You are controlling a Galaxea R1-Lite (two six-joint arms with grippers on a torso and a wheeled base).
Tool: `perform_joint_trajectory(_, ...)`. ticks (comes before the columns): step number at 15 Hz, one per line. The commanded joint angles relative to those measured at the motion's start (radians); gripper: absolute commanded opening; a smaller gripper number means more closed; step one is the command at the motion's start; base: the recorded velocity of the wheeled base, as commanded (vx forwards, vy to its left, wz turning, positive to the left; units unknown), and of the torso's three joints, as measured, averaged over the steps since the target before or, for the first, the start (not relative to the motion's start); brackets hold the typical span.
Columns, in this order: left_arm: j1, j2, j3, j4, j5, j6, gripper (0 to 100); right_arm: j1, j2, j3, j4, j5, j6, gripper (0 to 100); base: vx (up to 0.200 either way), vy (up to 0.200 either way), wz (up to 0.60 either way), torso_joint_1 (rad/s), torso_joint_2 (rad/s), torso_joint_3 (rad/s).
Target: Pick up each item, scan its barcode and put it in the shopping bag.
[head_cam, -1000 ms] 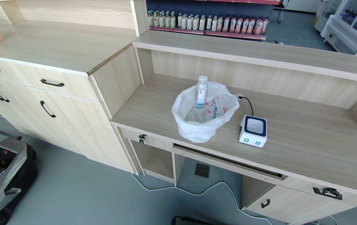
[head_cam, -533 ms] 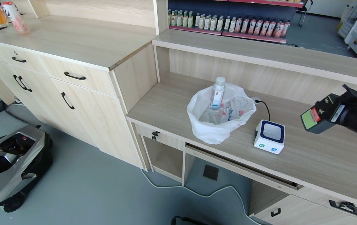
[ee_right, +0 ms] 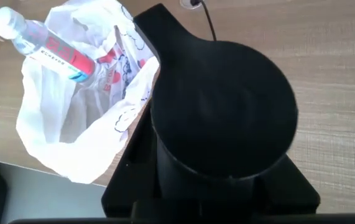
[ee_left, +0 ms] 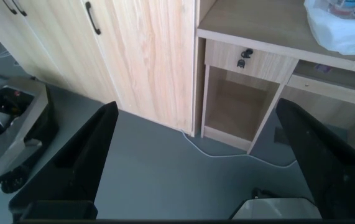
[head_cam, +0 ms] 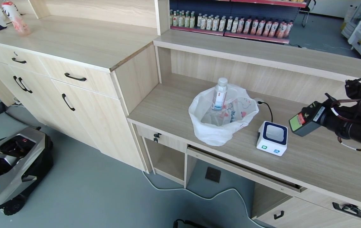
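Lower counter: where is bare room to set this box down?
Bare wood lies between the shopping bag and the cabinet side wall, and widely right of the scanner. Crowded: the bag-scanner gap, with the cable behind.

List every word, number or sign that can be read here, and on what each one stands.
No text is legible; all print is too small or blurred.
Water bottle in the shopping bag: red and blue label, unreadable.
Shopping bag: red and dark drawings, no clear words.
Scanner: two small icons, green and blue, unreadable.
Dark box in the right gripper: red and white stickers, blurred.
Shelf bottles: labels too small.
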Motion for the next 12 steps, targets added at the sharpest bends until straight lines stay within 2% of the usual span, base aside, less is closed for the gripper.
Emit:
perform_joint_trajectory(1, 0.000, 0.000, 0.000, 0.000, 0.000, 0.000, 100, 0.000, 0.106, -0.003, -0.049, 0.001, -0.029, 0, 0.000, 0.000, 0.00, 0.000, 0.00, 0.000)
perform_joint_trajectory(3, 0.000, 0.000, 0.000, -0.002, 0.000, 0.000, 100, 0.008, 0.132, -0.017, -0.078, 0.004, -0.030, 0, 0.000, 0.000, 0.00, 0.000, 0.00, 0.000)
perform_joint_trajectory(7, 0.000, 0.000, 0.000, 0.000, 0.000, 0.000, 100, 0.009, 0.155, -0.043, -0.081, 0.085, -0.030, 0, 0.000, 0.000, 0.00, 0.000, 0.00, 0.000)
perform_joint_trajectory(12, 0.000, 0.000, 0.000, -0.002, 0.000, 0.000, 100, 0.009, 0.193, -0.079, -0.090, 0.087, -0.093, 0, 0.000, 0.000, 0.00, 0.000, 0.00, 0.000)
